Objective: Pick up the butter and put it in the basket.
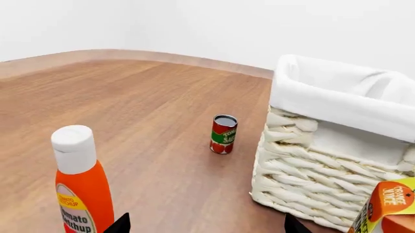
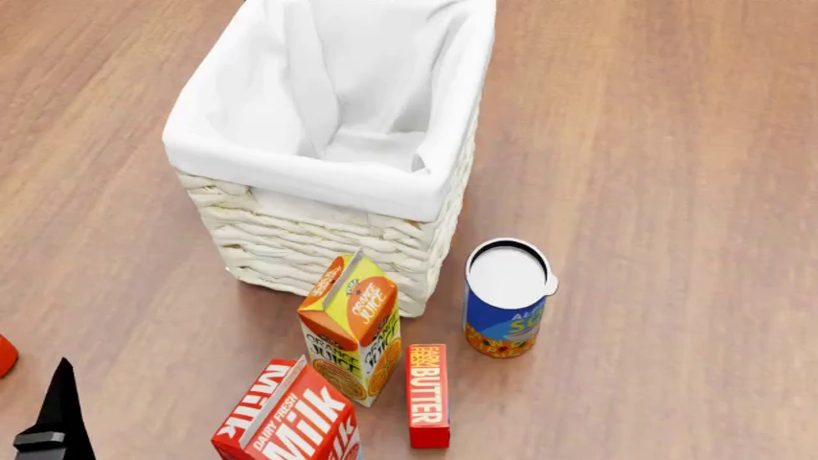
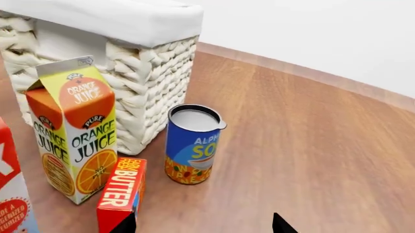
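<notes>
While the butter (image 2: 427, 395) is lying flat on the wooden bench (image 2: 665, 172), it is sitting just beside the orange juice carton (image 2: 352, 324) and near the milk carton (image 2: 291, 422), in front of the basket (image 2: 326, 225). An alphabet soup can (image 2: 507, 299) is standing upright near the basket's corner. Both end effectors are showing only dark fingertips held apart: the right end effector (image 3: 204, 224) is hovering near the butter, the left end effector (image 1: 206, 225) beside a ketchup bottle (image 1: 82, 187), with a tomato sauce can (image 1: 224, 134) standing farther off.
</notes>
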Robot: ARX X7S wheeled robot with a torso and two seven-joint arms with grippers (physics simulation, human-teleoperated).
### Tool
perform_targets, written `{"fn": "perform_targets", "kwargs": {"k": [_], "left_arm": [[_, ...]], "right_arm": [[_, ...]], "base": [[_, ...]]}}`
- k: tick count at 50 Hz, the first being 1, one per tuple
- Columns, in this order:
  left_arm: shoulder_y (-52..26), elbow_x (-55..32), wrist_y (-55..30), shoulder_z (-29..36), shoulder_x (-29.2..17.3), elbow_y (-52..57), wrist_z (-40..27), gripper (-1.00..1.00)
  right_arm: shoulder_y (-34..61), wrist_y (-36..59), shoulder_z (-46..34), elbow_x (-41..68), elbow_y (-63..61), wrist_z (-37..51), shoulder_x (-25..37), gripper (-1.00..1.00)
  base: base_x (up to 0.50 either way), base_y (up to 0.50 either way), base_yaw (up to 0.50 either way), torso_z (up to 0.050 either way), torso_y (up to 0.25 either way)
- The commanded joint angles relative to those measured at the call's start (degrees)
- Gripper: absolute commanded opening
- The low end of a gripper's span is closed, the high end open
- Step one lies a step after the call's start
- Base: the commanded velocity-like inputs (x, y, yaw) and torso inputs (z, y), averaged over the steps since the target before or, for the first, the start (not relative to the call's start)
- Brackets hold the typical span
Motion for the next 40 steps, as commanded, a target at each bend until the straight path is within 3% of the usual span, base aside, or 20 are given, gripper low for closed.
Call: {"fn": "perform_targets", "kwargs": {"k": [1, 40], "left_arm": [[1.23, -1.66, -1.21, -1.47, -0.73, 2.57, -1.31, 1.0], [0.19, -3.98, -2.12, -2.9, -1.72, 2.75, -2.67, 1.0]], "right_arm": [[-0.96, -3.57, -2.64, 0.44, 2.15, -1.77, 0.14, 1.0], [10.11, -3.33, -6.75, 2.78, 10.87, -5.58, -2.34, 1.0]], "base": [[0.0, 0.0, 0.0, 0.0, 0.0], [0.0, 0.0, 0.0, 0.0, 0.0]]}}
